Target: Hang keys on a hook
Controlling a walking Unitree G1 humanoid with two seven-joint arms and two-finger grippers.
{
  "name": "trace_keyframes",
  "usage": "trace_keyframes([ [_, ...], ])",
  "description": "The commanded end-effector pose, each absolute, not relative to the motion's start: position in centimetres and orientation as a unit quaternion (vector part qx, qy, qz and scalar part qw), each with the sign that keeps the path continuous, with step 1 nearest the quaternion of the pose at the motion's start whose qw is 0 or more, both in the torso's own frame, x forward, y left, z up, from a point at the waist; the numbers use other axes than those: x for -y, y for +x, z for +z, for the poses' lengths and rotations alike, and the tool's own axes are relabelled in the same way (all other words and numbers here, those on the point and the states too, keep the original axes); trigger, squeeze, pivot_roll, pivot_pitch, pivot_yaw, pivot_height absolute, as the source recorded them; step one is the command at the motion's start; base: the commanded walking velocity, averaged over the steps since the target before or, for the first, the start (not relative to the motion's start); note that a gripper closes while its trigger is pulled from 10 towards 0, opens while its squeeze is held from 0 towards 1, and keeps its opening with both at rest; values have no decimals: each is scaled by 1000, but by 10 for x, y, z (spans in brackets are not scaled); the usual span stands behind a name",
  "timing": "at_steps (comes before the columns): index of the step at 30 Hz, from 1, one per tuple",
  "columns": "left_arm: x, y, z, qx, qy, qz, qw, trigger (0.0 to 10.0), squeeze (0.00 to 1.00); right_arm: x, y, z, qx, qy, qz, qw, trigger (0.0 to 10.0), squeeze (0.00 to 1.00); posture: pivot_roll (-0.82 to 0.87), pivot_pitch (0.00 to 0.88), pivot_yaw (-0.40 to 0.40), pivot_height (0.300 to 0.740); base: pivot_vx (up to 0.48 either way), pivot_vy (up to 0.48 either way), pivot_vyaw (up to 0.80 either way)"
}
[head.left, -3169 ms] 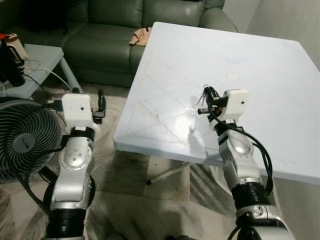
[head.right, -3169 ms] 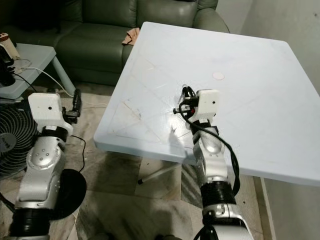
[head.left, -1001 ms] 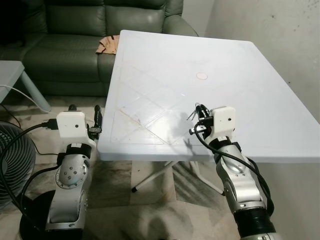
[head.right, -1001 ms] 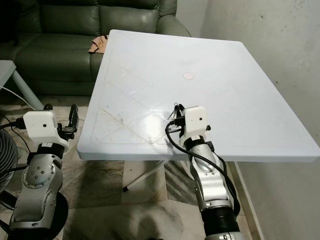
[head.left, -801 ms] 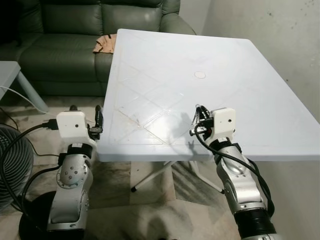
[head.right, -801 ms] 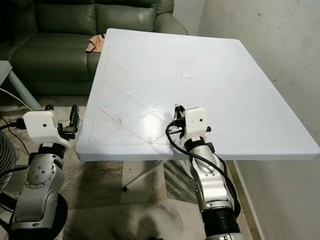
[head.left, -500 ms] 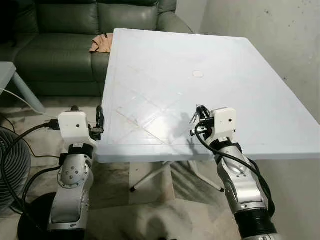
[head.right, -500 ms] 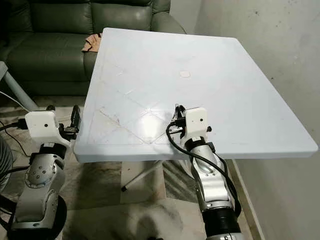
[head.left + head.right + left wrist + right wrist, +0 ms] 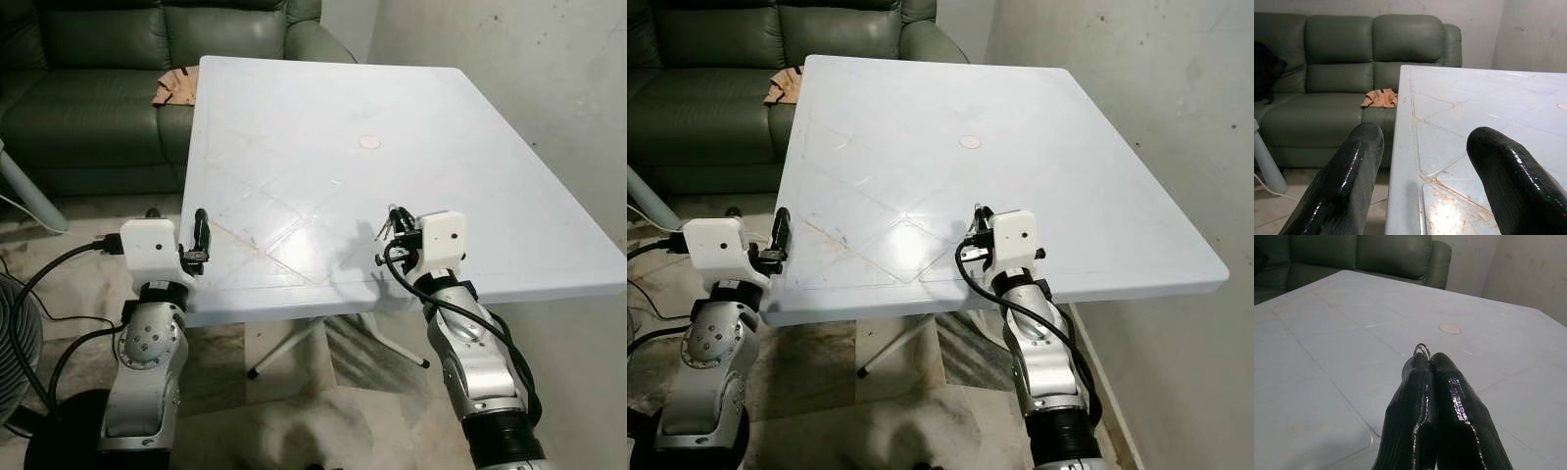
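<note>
Camera swung rightward; right gripper (image 9: 1426, 363) pinches keys (image 9: 1422, 350) above table (image 9: 294, 117).

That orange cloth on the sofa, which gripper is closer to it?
Left. The left gripper sits at the table's near corner on the sofa's side, same side as the orange cloth. The right gripper, pinching the key ring, is further across the table.
</note>
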State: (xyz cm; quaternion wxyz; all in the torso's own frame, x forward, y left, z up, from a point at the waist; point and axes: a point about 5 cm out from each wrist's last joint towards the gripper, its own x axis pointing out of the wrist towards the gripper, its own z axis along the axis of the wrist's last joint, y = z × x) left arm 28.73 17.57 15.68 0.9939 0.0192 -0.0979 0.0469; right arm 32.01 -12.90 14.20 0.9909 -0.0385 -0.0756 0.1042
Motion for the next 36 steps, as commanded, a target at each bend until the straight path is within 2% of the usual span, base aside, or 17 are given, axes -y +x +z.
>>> trace_keyframes([
  [1,-174,289,159,99,21,41,994,10000,0,131,318,146,83,-42,99,991,10000,0,-24,110,-39,740,0,0,-781],
  [2,-174,290,159,97,16,34,995,10000,0,132,317,145,82,-42,94,991,10000,0,-41,112,-15,740,0,0,-781],
  [7,-174,295,158,87,7,27,996,10000,0,134,313,142,80,-43,82,992,10000,0,-48,112,-10,740,0,0,-781],
  [27,-168,298,160,94,24,22,995,10000,0,132,314,144,83,-51,89,991,10000,0,-50,73,-28,740,0,-37,-781],
  [36,-171,299,161,94,20,27,995,10000,0,131,315,144,83,-51,94,991,10000,0,-47,63,-31,740,0,-370,-771],
])
